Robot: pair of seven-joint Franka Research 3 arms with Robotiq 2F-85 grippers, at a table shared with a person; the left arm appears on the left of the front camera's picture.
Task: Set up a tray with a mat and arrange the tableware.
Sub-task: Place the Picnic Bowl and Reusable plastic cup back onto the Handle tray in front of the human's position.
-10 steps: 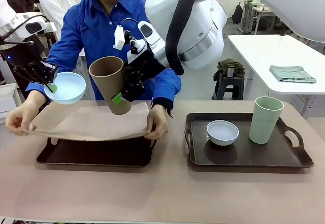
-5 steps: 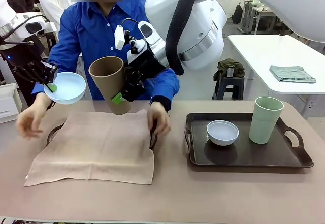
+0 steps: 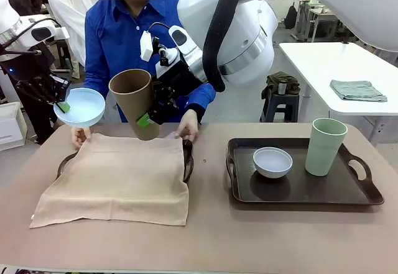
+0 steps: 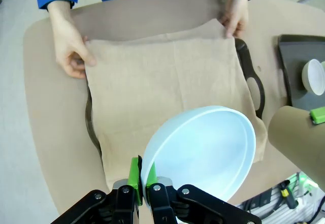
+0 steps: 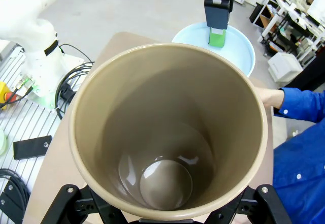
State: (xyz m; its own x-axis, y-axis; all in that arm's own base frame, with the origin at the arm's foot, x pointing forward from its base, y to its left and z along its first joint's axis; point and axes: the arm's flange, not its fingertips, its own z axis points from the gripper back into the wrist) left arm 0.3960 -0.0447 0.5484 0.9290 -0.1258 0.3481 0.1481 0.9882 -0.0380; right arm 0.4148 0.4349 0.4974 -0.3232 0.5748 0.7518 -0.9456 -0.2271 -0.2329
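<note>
Over the mat (image 3: 118, 178), left fingers (image 3: 63, 107) pinch blue bowl (image 3: 84, 107), right fingers (image 3: 143, 121) brown cup (image 3: 134, 103).

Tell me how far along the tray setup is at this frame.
Done: the mat lies over the left tray, the person's hands at its far corners. In hand: the left gripper pinches the pale blue bowl by its rim and the right gripper holds the brown cup, both above the mat. Left: setting those two down; the white bowl and pale green cup sit on the right tray.
</note>
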